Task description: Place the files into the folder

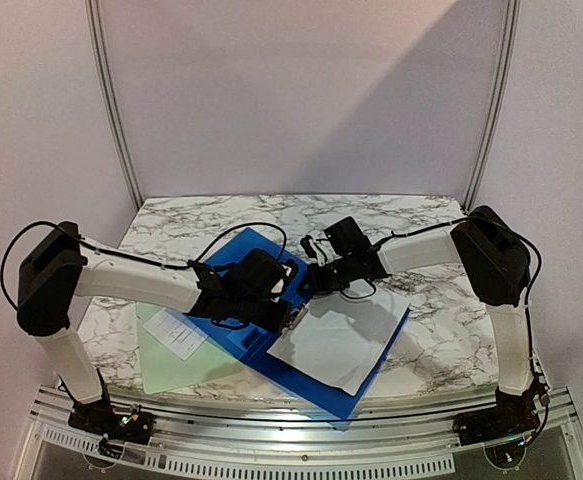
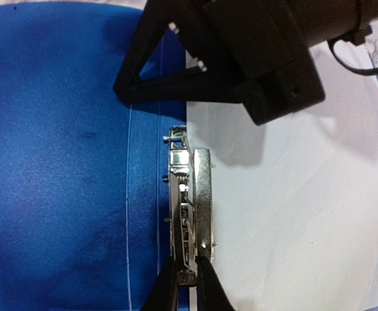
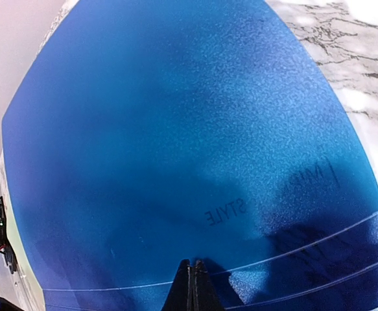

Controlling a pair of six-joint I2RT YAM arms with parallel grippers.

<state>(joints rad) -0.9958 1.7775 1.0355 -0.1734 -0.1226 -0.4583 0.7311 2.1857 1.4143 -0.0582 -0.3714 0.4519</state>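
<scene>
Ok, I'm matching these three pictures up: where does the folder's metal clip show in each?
Top external: metal clip mid-frame, at the white sheet's left edge.
Left wrist: centre, running down to the bottom edge, between blue folder and white sheet.
Right wrist: not in it.
Shared landmark: the blue folder, in all three.

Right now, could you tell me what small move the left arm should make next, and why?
Probably lift the clip slightly with the left gripper, which pinches its near end. The sheet lies in the folder with its edge at the clip; whether it is under, I cannot tell.
</scene>
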